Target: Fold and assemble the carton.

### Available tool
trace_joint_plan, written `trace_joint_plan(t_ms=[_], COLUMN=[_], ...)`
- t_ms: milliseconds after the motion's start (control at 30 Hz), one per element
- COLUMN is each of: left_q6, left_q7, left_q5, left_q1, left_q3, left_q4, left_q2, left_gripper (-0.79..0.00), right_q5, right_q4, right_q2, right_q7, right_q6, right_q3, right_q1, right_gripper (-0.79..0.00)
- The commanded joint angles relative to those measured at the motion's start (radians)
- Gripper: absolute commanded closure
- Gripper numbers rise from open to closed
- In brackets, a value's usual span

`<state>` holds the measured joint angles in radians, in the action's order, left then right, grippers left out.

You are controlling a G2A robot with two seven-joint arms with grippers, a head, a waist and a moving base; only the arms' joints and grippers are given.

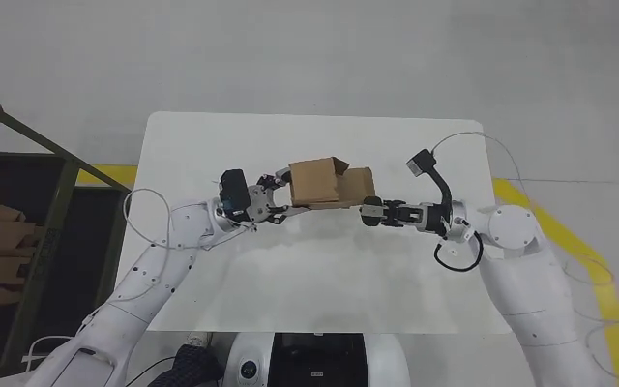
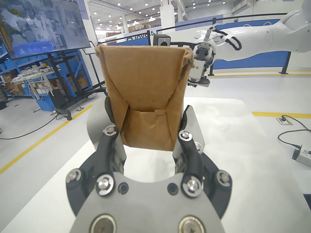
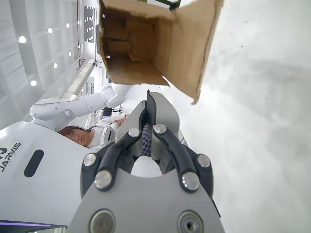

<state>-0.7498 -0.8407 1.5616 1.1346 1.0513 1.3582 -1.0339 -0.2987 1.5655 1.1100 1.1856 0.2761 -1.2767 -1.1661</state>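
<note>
Carton (image 1: 316, 181), open end facing right gripper (image 1: 368, 210), clamped by left gripper (image 1: 284, 205).

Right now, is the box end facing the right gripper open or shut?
Open. The right wrist view looks straight into the box, with one flap swung outward.

Here's the table (image 1: 290, 281): a white top, rectangular with rounded corners, sitting square on the pale grey floor (image 1: 290, 58). A yellow stripe (image 1: 111, 174) on that floor meets its left edge near the far corner. Over the middle of the top, toward the far edge, is the carton (image 1: 317, 181). Touching the surface or just off it? Neither: it's held well above.
</note>
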Motion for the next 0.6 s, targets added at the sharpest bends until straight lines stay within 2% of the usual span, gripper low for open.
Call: trace_joint_plan(t_ms=[0, 433, 567], left_q6=[-0.005, -0.034, -0.043], left_q7=[-0.003, -0.006, -0.005], left_q5=[0.005, 0.017, 0.013], left_q1=[0.002, 0.004, 0.003], left_q3=[-0.003, -0.022, -0.022], left_q4=[0.004, 0.025, 0.027], left_q2=[0.000, -0.001, -0.001], left_gripper=[-0.388, -0.388, -0.385], right_q5=[-0.003, -0.022, -0.038], right_q4=[0.000, -0.058, -0.067], right_q2=[0.001, 0.018, 0.019], right_q7=[-0.013, -0.068, -0.040], right_q6=[0.001, 0.011, 0.018], right_q3=[0.006, 0.098, 0.110], right_q1=[0.009, 0.100, 0.113], right_gripper=[0.000, 0.000, 0.000])
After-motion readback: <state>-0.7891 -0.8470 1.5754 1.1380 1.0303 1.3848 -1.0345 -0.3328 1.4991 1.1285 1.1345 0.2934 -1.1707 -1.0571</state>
